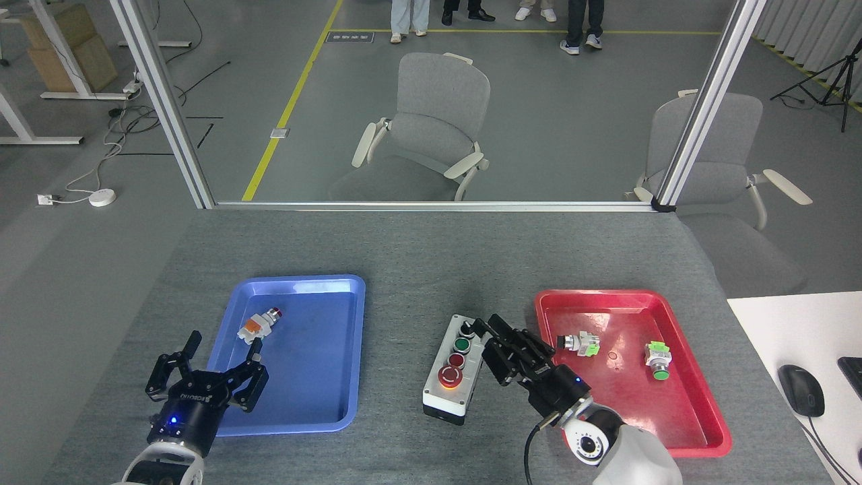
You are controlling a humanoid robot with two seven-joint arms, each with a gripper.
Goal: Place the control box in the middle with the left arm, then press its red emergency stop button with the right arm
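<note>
**Control box set mid-table, red button uncovered**

The control box (456,367) is seen on the grey table (417,249), between the blue tray (350,350) and red tray (700,397). Its red emergency stop button (450,377) is left uncovered. The right claw (490,333), fingers opening, is held beside the box's far end. The left claw (209,364) is spread apart, empty, at the blue tray's corner.
</note>
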